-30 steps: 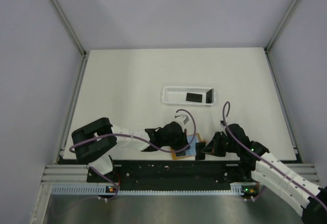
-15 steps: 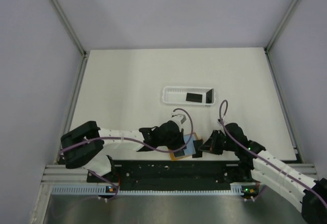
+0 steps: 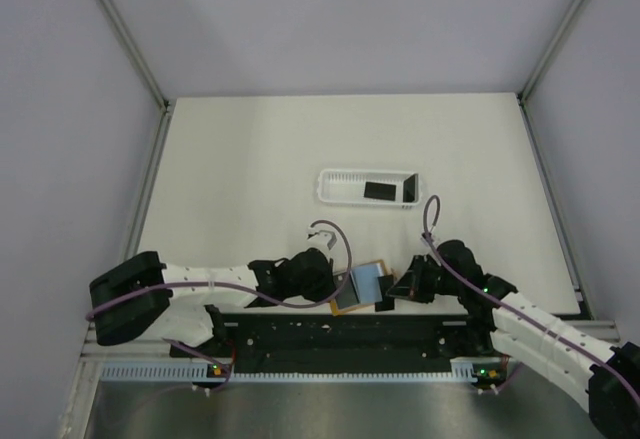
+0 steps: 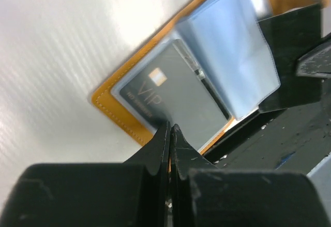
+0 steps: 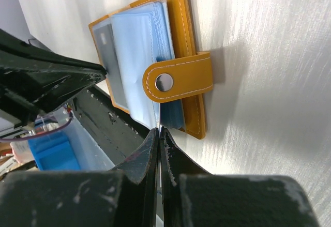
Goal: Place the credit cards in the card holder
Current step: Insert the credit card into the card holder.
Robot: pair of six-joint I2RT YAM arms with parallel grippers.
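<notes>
The orange card holder (image 3: 372, 265) lies open at the table's near edge, pale blue sleeves (image 4: 232, 56) fanned up. A dark grey VIP card (image 4: 176, 95) sits in its left sleeve and also shows in the top view (image 3: 348, 296). My left gripper (image 4: 170, 129) is shut, its tips over the VIP card. My right gripper (image 5: 160, 131) is shut on a black card just below the snap tab (image 5: 181, 77). Two more dark cards (image 3: 380, 190) (image 3: 409, 188) lie in the white tray.
The long white slotted tray (image 3: 335, 199) stands mid-table, beyond the holder. The black mounting rail (image 3: 330, 331) runs right along the holder's near side. White walls and metal posts enclose the table.
My left arm has drawn back to the left, uncovering the holder. The holder now lies more open, with the dark card showing in its left sleeve. My right gripper has barely moved.
</notes>
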